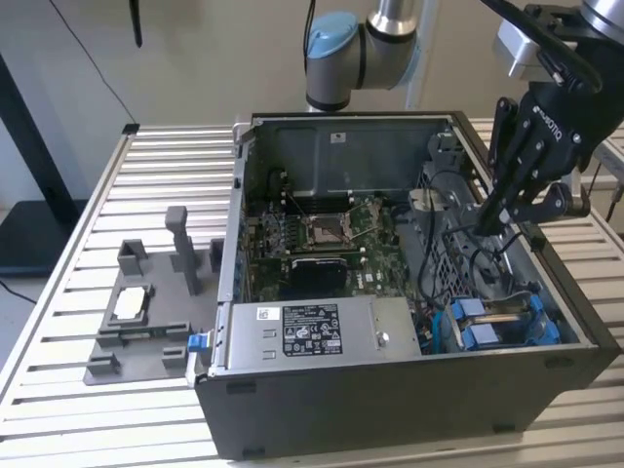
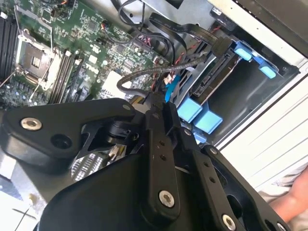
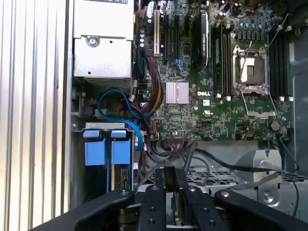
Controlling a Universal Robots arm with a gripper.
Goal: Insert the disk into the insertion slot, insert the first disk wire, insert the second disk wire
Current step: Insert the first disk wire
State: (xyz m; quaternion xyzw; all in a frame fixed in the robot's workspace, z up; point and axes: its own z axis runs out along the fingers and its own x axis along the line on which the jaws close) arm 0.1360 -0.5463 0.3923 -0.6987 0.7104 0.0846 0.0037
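The disk (image 1: 499, 314) lies in its slot at the front corner of the open computer case (image 1: 390, 409), on the exterior view's right, with its blue carrier tabs (image 1: 478, 336) showing. The blue tabs (image 3: 95, 153) (image 2: 199, 115) appear in both wrist views. My gripper (image 1: 499, 213) hangs inside the case just behind the disk bay. Its fingers (image 3: 159, 180) stand together, pinching the end of a black sleeved disk wire (image 2: 144, 72) that loops over the motherboard's edge. A thin blue cable (image 3: 118, 118) curls beside the bay.
A silver labelled power-supply box (image 1: 312, 331) sits along the case front beside the disk bay. The green motherboard (image 1: 312, 234) covers the case floor. A grey fixture (image 1: 146, 312) stands on the slatted table at the exterior view's left. A person's hand (image 2: 288, 202) is near the case.
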